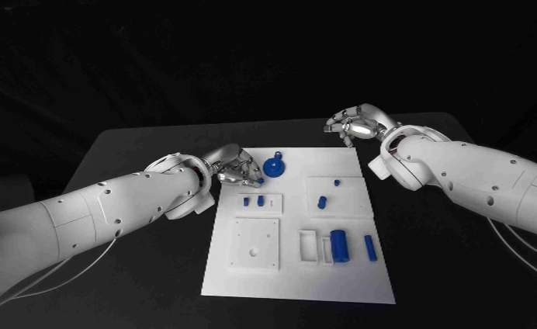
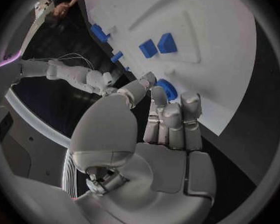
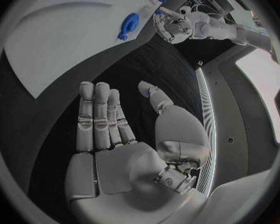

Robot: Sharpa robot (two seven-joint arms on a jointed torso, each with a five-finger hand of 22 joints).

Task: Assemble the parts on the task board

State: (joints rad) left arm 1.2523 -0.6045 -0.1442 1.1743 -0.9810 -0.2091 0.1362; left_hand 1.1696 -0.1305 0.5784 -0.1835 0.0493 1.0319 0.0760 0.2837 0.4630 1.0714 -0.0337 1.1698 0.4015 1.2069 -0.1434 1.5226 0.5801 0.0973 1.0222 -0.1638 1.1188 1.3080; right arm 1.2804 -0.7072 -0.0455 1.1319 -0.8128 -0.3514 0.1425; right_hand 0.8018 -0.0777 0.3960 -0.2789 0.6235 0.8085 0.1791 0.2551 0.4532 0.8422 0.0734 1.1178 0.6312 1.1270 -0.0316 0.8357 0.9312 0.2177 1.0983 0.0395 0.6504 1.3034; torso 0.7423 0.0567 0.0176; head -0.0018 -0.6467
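Looking early: most parts (image 1: pixel 339 245) lie loose on the task board (image 1: pixel 347 286); our left hand (image 1: pixel 232 167) pinches a small blue part at its fingertips, right hand (image 1: pixel 356 126) released, off-board.

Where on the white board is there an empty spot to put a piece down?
The task board is bare along its near edge, below the square plate and the blue cylinders. Its far edge, to the right of the round blue part, also looks free. The middle is crowded with small blue pieces, and the left hand sits at the far left corner.
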